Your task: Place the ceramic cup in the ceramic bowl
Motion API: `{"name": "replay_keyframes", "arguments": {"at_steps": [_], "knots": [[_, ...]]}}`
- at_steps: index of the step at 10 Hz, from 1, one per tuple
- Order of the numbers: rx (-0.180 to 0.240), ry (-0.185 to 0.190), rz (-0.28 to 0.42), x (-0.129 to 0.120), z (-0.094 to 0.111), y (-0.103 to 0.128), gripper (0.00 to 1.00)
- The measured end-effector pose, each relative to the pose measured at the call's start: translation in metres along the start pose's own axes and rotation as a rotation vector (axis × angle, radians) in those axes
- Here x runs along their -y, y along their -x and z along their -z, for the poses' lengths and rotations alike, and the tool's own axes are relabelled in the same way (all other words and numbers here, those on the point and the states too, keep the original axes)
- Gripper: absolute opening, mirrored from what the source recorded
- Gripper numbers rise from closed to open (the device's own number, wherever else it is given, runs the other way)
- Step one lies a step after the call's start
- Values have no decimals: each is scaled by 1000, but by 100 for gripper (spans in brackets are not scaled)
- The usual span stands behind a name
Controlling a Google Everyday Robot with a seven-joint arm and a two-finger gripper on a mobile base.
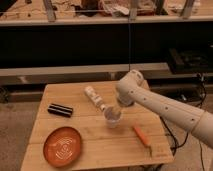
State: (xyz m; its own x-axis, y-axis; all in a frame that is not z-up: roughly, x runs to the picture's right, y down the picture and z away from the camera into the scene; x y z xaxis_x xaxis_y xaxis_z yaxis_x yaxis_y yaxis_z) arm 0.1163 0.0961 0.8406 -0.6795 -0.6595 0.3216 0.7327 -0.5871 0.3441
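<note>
The ceramic cup (pixel 113 117) is a small pale tumbler standing upright near the middle of the wooden table (pixel 75 127). The gripper (pixel 116 107) is right at the cup's far rim, at the end of the white arm (pixel 160 106) that reaches in from the right. The ceramic bowl (pixel 62 146) is a wide shallow orange dish with pale spiral marks. It sits at the table's front left, well apart from the cup and gripper.
A white labelled bottle (pixel 95 98) lies on its side just behind the cup. A black rectangular object (pixel 60 110) lies at the left. An orange carrot-like item (pixel 141 136) lies at the front right. Dark shelving stands behind the table.
</note>
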Motion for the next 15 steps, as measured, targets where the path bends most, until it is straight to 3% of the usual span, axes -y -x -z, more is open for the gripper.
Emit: {"name": "replay_keyframes", "arguments": {"at_steps": [4, 5, 7, 9, 15], "knots": [[96, -151, 69, 11, -60, 13, 33], [115, -170, 127, 19, -69, 13, 22], [119, -168, 130, 20, -68, 12, 5], [115, -165, 126, 18, -67, 12, 0], [116, -165, 127, 18, -65, 12, 0]]}}
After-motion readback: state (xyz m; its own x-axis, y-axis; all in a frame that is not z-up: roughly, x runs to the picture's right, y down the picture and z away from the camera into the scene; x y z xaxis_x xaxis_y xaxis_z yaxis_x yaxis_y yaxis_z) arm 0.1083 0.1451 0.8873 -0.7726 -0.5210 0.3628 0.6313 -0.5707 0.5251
